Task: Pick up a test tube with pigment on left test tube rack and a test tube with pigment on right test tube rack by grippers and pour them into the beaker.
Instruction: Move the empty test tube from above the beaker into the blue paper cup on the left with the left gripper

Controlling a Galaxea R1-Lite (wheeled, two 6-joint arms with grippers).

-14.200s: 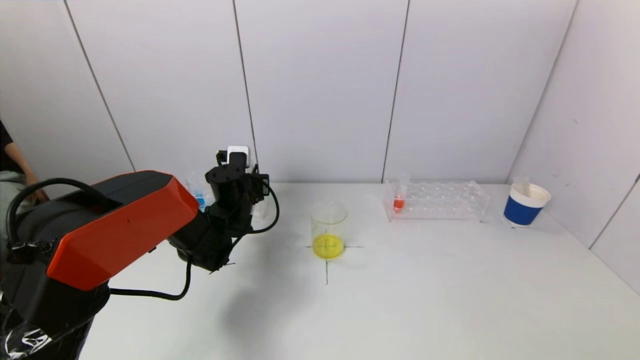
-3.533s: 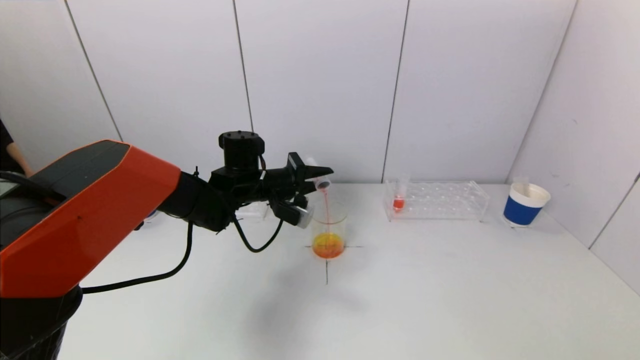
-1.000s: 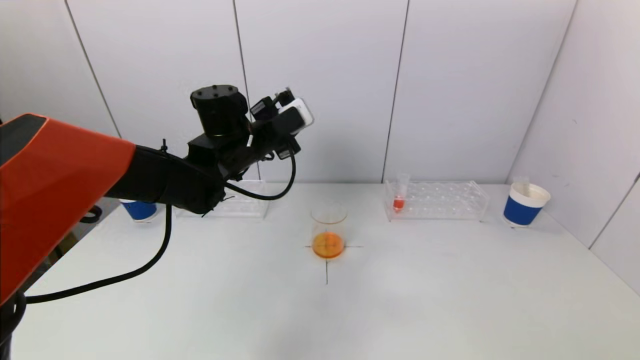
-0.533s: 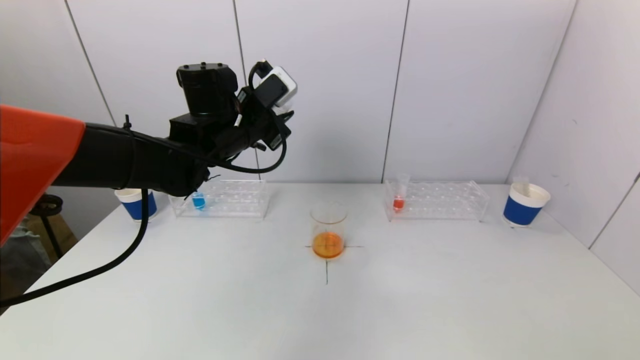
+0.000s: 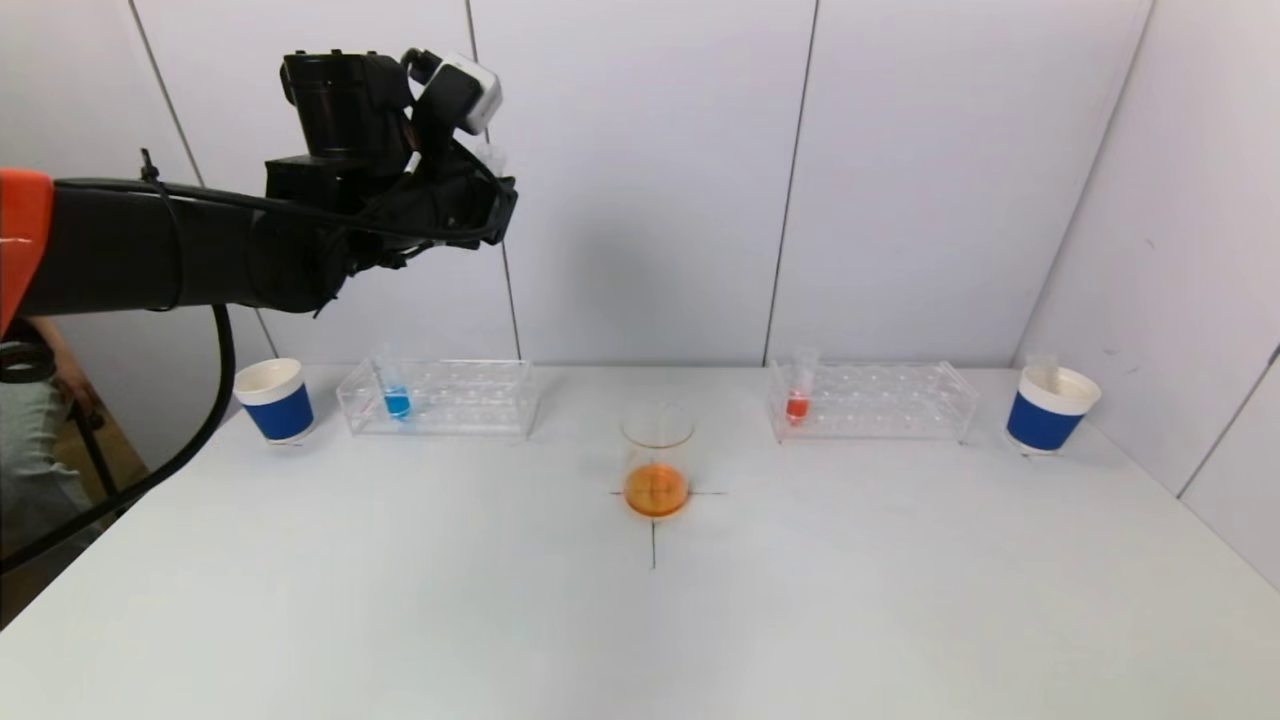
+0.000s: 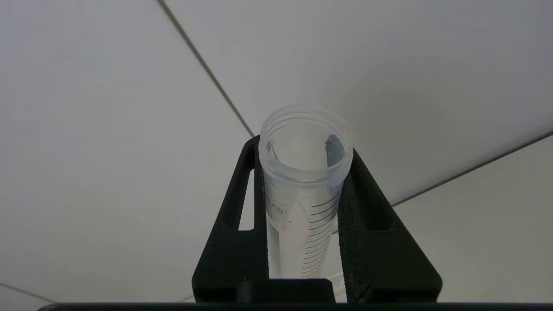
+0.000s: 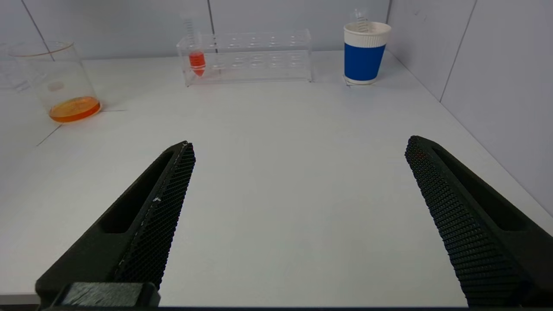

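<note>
My left gripper point(image 5: 488, 195) is raised high at the far left, above the left test tube rack point(image 5: 470, 400). It is shut on an empty clear test tube point(image 6: 304, 172), which stands upright between the fingers point(image 6: 233, 224). A tube with blue pigment point(image 5: 396, 396) stands in the left rack. A tube with red pigment point(image 5: 798, 392) stands at the left end of the right rack point(image 5: 890, 402). The glass beaker point(image 5: 657, 450) holds orange liquid at the table's middle, on a cross mark. My right gripper point(image 7: 300, 142) is open and empty, low over the near right table, and out of the head view.
A blue and white paper cup point(image 5: 275, 398) stands left of the left rack. A second one point(image 5: 1050, 408) stands right of the right rack with a clear tube in it. White wall panels close the back and right. The table point(image 5: 800, 600) is white.
My left arm has risen and swung left, away from the beaker, with the emptied tube still in its grip. The left rack and left cup have come into view.
</note>
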